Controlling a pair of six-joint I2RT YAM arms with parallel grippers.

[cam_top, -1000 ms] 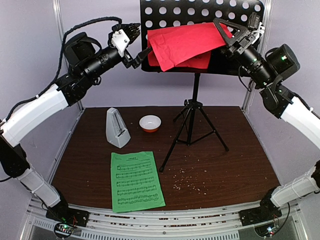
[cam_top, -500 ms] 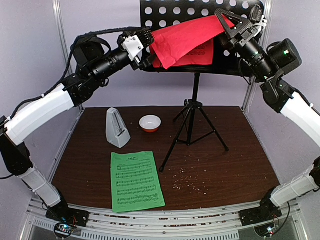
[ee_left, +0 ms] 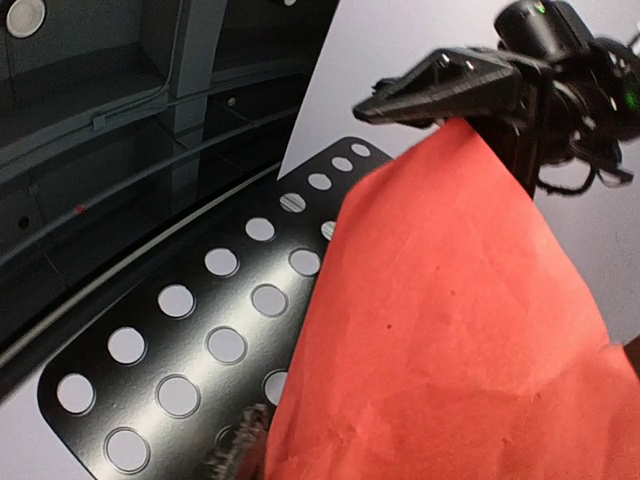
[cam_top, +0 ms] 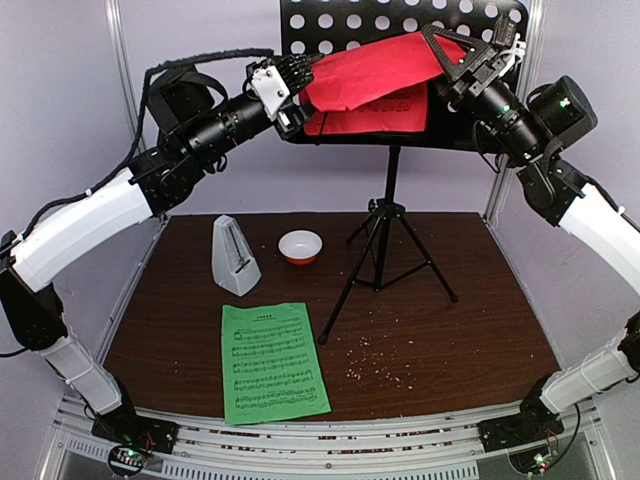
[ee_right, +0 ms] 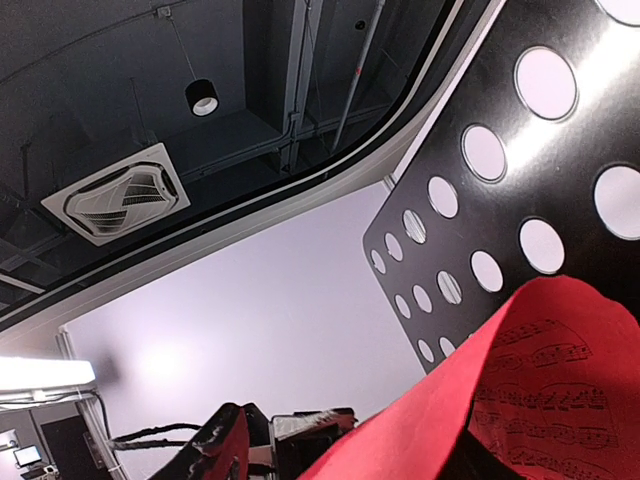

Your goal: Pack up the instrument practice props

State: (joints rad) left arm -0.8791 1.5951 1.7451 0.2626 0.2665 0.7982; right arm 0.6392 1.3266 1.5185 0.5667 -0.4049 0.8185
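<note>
The red page (cam_top: 375, 70) spanned left to right before the music stand (cam_top: 392, 180). The right gripper (cam_top: 445, 55) pinched its right end. The left gripper (cam_top: 298, 95) sat at its left edge, grip unclear.

The red paper sheets (cam_top: 370, 70) drape the black perforated tripod music stand (cam_top: 340, 20); green music sheet (cam_top: 275, 362) and white pyramid metronome (cam_top: 234, 256) occupy the counter (cam_top: 480, 300).

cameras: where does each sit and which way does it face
top external: above, behind the robot, looking down on table and music stand; both arms show
left wrist: beside the stand's desk, facing along the red page to the right tool holding it
right wrist: angled up past the desk to the ceiling; left tool shows low
shared: red page, desk
</note>
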